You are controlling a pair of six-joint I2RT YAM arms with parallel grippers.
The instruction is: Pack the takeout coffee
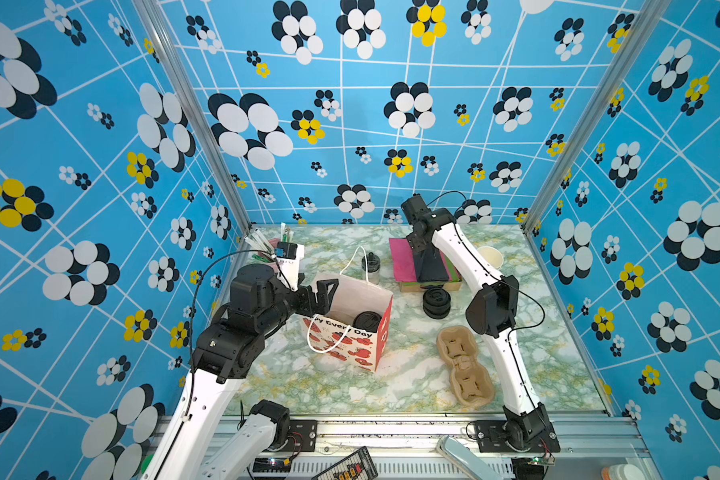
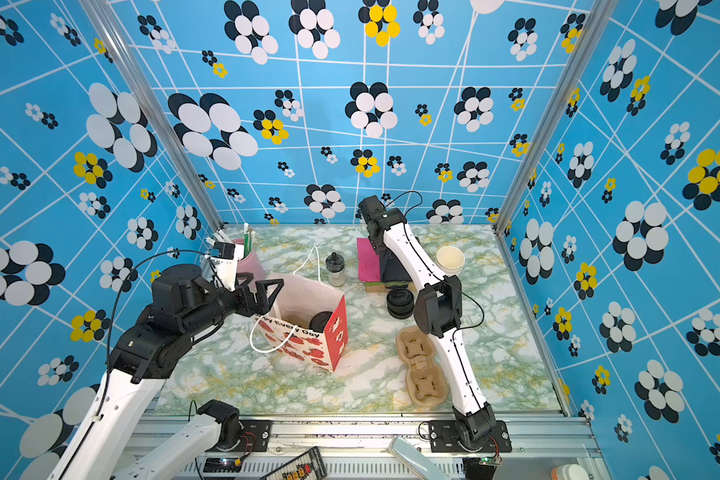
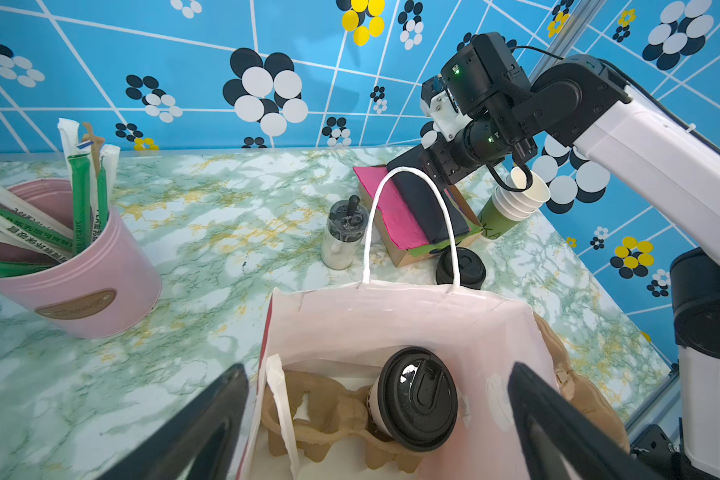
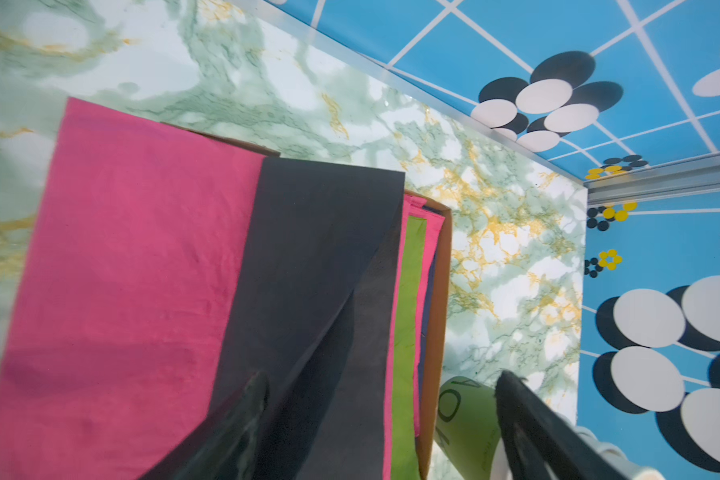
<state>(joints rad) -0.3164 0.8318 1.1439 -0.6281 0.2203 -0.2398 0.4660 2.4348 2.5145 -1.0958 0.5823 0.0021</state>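
Takeout coffee [image 3: 416, 399] in bag [image 3: 391, 316], left fingers [image 3: 208, 415] spread

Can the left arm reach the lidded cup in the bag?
Probably yes: the red and white paper bag stands open, the open left tool is at its mouth, nothing covers the paper cup with black lid.

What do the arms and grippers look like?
The left arm and right arm have white links with black joint housings and a thin black cable looped alongside. The left gripper and right gripper each have two black tapering fingers. A white camera bracket sits at each wrist.
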